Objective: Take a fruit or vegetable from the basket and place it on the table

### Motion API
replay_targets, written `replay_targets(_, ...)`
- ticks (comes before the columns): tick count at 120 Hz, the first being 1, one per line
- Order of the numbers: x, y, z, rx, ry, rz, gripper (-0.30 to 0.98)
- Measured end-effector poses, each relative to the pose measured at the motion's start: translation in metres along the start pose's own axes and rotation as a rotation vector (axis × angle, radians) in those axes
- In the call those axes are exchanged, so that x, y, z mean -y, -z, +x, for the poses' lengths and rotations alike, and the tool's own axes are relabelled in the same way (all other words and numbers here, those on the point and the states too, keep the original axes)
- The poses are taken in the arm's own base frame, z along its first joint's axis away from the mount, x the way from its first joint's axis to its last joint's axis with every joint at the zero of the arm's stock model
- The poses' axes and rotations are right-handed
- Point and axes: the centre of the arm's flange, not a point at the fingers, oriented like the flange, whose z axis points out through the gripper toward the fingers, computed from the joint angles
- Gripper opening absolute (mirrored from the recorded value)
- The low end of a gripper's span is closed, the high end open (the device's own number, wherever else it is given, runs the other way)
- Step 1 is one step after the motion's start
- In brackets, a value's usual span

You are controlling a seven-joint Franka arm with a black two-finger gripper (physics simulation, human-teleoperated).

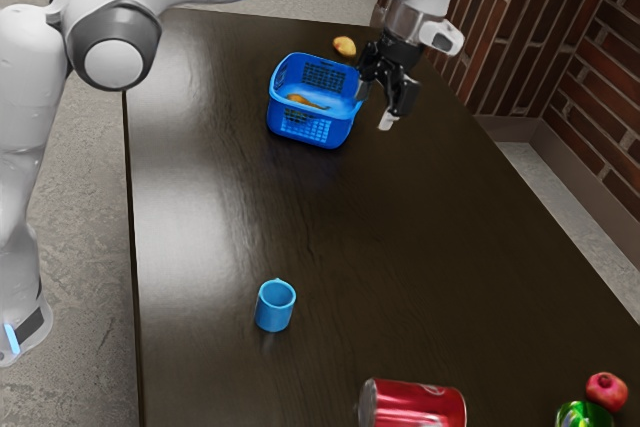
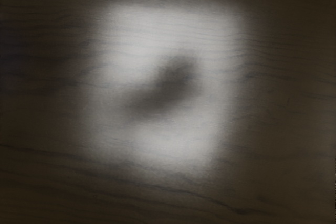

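The black gripper (image 1: 376,106) is beside the blue basket (image 1: 312,137), at its side toward the exterior view's right. Its two fingers stand apart, and I see nothing held between them. Inside the basket lies an orange-yellow fruit or vegetable (image 1: 304,101), partly hidden by the basket wall. A yellow fruit (image 1: 344,46) rests outside on the dark table (image 1: 400,247), beyond the basket. In the wrist view, the bare wood of the table (image 2: 283,129) has a bright patch with a blurred dark shadow in it.
A light-blue cup (image 1: 275,306) stands farther down the table. Near the exterior view's lower edge are a red can (image 1: 413,405), a green object (image 1: 584,415) and a red round fruit (image 1: 607,390). A brick wall (image 1: 560,37) rises past the table's edge at the exterior view's right.
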Motion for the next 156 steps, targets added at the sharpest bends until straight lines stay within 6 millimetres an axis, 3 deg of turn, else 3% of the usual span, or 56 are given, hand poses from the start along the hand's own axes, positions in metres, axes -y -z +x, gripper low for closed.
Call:
replay_targets(23,-0.001,0.011,0.012,-0.11,-0.004,-0.006,0.69)
replay_targets(39,0.01,0.013,0.02,-0.141,0.018,-0.026,0.69)
replay_targets(44,0.035,0.015,0.021,-0.145,0.071,-0.016,0.68)
replay_targets(55,0.122,0.021,0.014,-0.143,0.253,0.031,0.68)
replay_targets(59,0.141,0.02,0.012,-0.134,0.298,0.051,0.69)
replay_targets(81,0.202,-0.012,-0.008,-0.07,0.468,0.06,0.69)
replay_targets(92,0.226,-0.013,-0.016,-0.087,0.535,0.056,0.69)
replay_targets(102,0.233,-0.011,-0.017,-0.105,0.568,0.058,0.69)
replay_targets(108,0.249,0.009,-0.029,-0.136,0.614,0.063,0.68)
replay_targets(118,0.279,0.051,-0.072,-0.195,0.683,0.036,0.69)
replay_targets(133,0.286,0.056,-0.086,-0.178,0.718,0.032,0.69)
replay_targets(156,0.27,0.023,-0.047,-0.137,0.714,0.065,0.69)
